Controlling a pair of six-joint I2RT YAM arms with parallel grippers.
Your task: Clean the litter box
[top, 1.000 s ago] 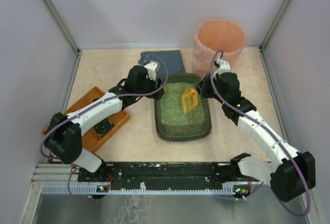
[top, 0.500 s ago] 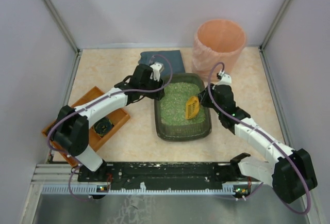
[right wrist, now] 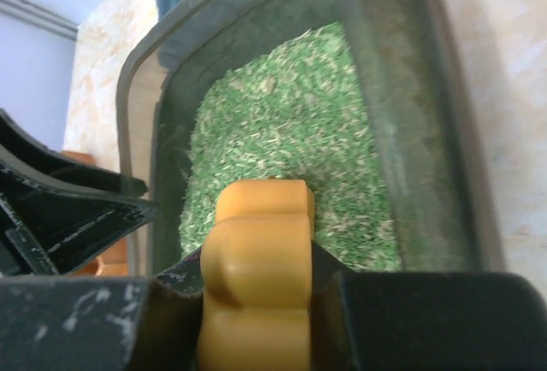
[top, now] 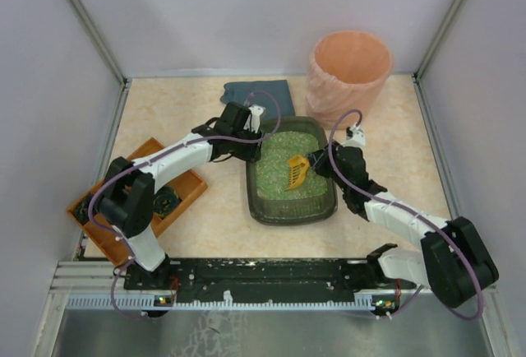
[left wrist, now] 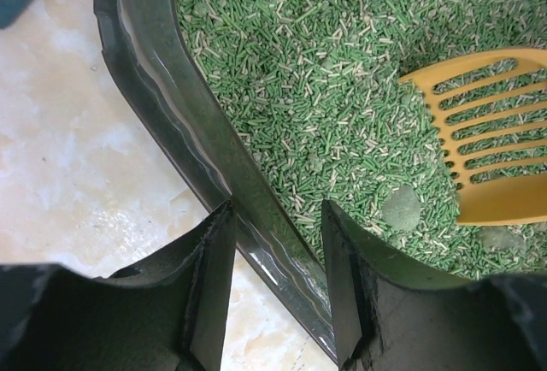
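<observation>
- The right pincer (right wrist: 256,260) is pressed shut on the handle of the yellow scoop (top: 296,172). The scoop's slotted head lies tilted in the litter, right of the box's middle.
- The left pincer (left wrist: 278,213) straddles the left rim of the litter box (left wrist: 162,89), one finger outside and one inside. Both seem to press on the wall, so I judge it is pinching the rim to steady the box.
- A grey-green clump (left wrist: 400,209) sits a short way from the scoop's leading corner, on the side towards the left pincer. The next stroke probably has to go that way, under the clump, and the right arm is the one placed to make it.
- The box's long axis runs away from the arm bases. It lies mid-counter between the two pincers and holds green pellet litter (left wrist: 325,89).
- The peach bin (top: 349,65) stands just past the box's far right corner, nearer the right arm. Its contents are not visible.
- The wooden tray (top: 191,186) lies well to the left on the counter (top: 164,110), holding a small dark object.
</observation>
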